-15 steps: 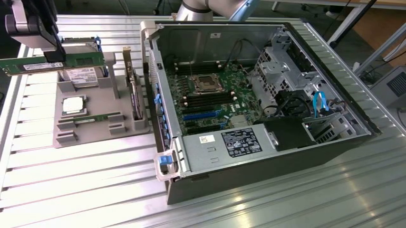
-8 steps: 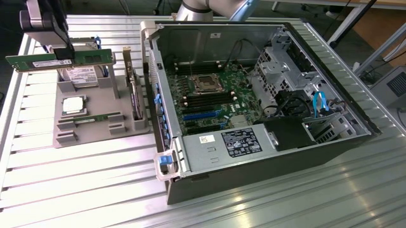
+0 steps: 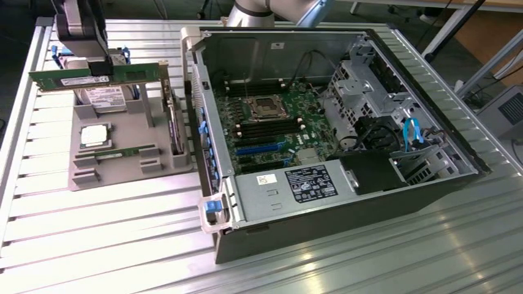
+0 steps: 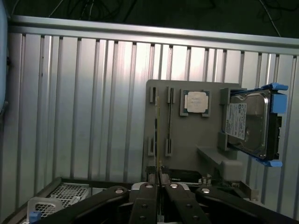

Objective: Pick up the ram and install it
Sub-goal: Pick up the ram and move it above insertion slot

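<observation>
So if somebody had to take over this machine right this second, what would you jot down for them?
Gripper: shut on the ram, gripping it near its middle.
Ram: held roughly level in the air above the grey holder tray, to the exterior view's left of the open computer case.
Done: the pick-up. The ram is out of the tray.
Left: the install. The ram is not yet at the memory slots on the board inside the case.
</observation>
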You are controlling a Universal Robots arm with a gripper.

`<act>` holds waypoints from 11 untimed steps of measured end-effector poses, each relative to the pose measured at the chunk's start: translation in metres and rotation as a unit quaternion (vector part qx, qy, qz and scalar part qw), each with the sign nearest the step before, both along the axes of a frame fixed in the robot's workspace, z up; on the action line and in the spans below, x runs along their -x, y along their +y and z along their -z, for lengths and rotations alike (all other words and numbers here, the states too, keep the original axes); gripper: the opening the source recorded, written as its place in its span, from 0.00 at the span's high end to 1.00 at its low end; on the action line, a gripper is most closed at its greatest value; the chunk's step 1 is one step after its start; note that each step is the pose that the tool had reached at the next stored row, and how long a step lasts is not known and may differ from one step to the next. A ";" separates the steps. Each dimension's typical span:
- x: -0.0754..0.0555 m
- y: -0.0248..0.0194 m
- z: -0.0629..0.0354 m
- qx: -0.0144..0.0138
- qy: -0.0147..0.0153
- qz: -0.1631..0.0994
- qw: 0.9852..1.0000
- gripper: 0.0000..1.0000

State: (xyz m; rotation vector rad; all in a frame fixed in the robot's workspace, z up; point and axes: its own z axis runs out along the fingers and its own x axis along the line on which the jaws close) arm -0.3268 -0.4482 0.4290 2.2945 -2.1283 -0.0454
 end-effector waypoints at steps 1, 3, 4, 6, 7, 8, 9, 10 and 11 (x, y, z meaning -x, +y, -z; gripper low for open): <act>-0.003 0.0000 0.0000 0.000 0.001 0.000 1.000 0.88; -0.008 0.0000 0.0000 0.000 0.002 0.000 1.000 0.88; -0.009 0.0000 -0.0001 0.000 0.002 0.000 1.000 0.88; -0.013 0.0000 0.0000 0.000 0.003 0.000 1.000 0.88; -0.015 0.0000 0.0000 0.000 0.004 0.000 1.000 0.88; -0.016 0.0000 0.0000 0.000 0.004 0.000 1.000 0.88; -0.018 0.0000 0.0000 0.000 0.004 0.000 1.000 0.88; -0.019 0.0000 0.0000 0.000 0.005 0.000 1.000 0.88; -0.022 0.0000 0.0000 0.001 0.005 0.000 1.000 0.88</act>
